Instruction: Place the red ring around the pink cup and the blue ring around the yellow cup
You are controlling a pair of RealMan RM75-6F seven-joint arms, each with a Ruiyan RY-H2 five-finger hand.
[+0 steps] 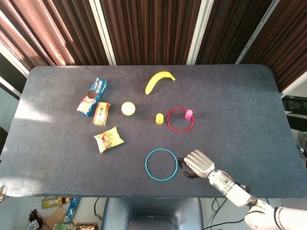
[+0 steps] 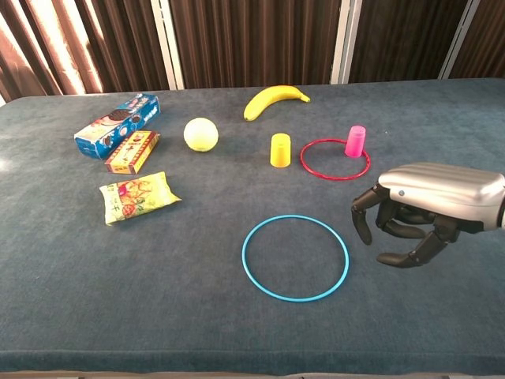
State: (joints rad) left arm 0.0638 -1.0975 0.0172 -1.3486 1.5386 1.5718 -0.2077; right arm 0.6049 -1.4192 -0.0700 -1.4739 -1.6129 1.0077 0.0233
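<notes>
The red ring (image 1: 180,120) (image 2: 334,159) lies flat around the pink cup (image 1: 188,114) (image 2: 356,141), which stands upright at the ring's far right edge. The yellow cup (image 1: 159,118) (image 2: 280,150) stands upright just left of the red ring. Nearer the front edge the blue ring (image 1: 161,164) (image 2: 295,257) lies flat with nothing inside it. My right hand (image 1: 195,164) (image 2: 414,212) hovers palm down just right of the blue ring, fingers loosely curled and apart, holding nothing. The left hand is out of both views.
A banana (image 1: 159,81) lies at the back. A pale ball (image 1: 128,108), a blue cookie box (image 1: 92,97), a small orange box (image 1: 101,113) and a snack bag (image 1: 109,139) sit on the left half of the dark table (image 1: 240,96).
</notes>
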